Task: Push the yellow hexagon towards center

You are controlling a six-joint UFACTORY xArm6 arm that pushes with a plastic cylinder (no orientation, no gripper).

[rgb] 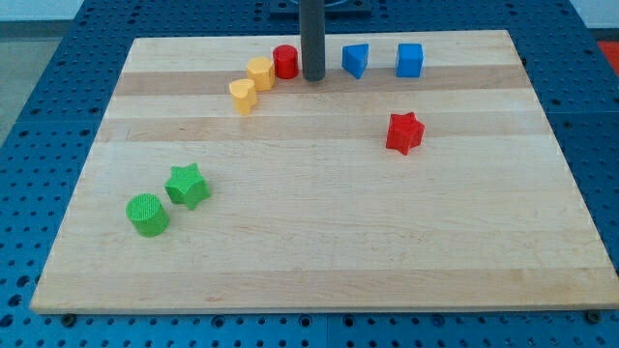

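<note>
The yellow hexagon (pixel 260 72) sits near the view's top, left of centre, on the wooden board (pixel 319 242). A second yellow block (pixel 243 96) touches it at its lower left; its shape is unclear. A red cylinder (pixel 285 62) sits just right of the hexagon, touching or nearly so. My tip (pixel 313 77) stands right beside the red cylinder, on its right, about one block width right of the hexagon.
A blue block (pixel 356 60) and a blue cube (pixel 410 60) lie to the tip's right along the view's top. A red star (pixel 405 133) is right of centre. A green star (pixel 188 186) and green cylinder (pixel 147 215) lie at the lower left.
</note>
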